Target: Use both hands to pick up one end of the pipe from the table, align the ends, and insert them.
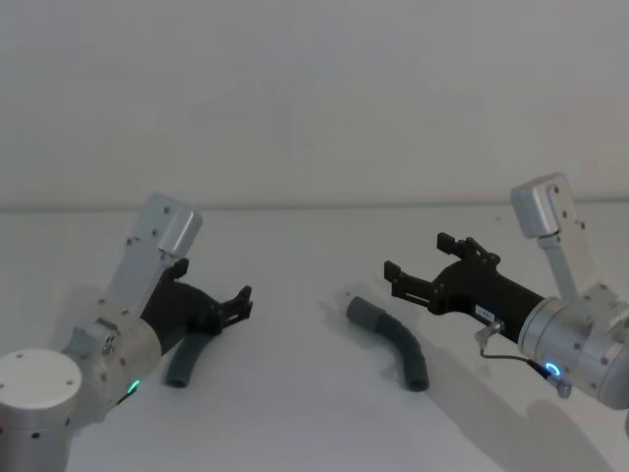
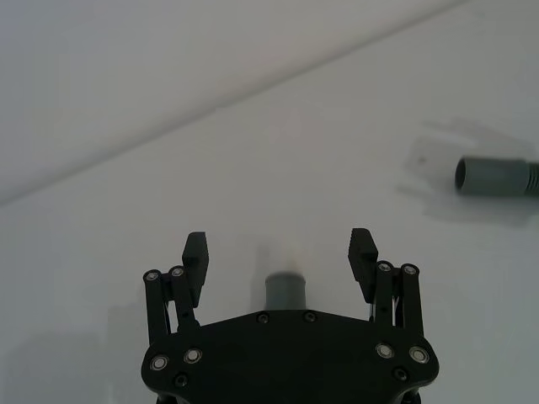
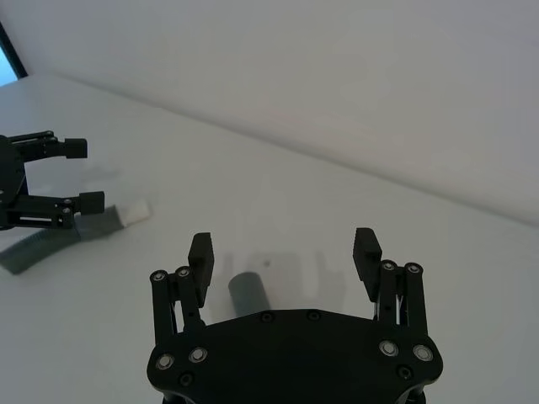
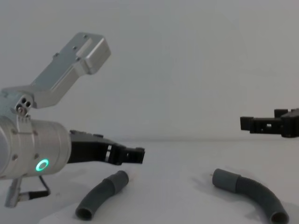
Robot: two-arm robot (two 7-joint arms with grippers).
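Two dark-grey ribbed pipe pieces lie on the white table (image 1: pixel 295 413). The shorter piece (image 1: pixel 187 359) (image 4: pixel 100 193) rests under my left gripper (image 1: pixel 241 303) (image 4: pixel 136 155), which hovers open just above its far cuff. That cuff (image 2: pixel 285 290) sits between the open fingers, and its pale tip (image 3: pixel 135 210) is turned toward the middle of the table. The longer curved piece (image 1: pixel 393 339) (image 4: pixel 252 193) lies centre-right. My right gripper (image 1: pixel 418 256) (image 3: pixel 284 251) hangs open above and just right of its wide cuff (image 1: pixel 362 312) (image 3: pixel 248 293), touching nothing.
A pale grey wall (image 1: pixel 314 98) closes off the table's far edge. A stretch of bare white surface separates the two pieces. The left arm's wrist shows a green ring (image 4: pixel 42 164), and the right arm's a blue one (image 1: pixel 553 371).
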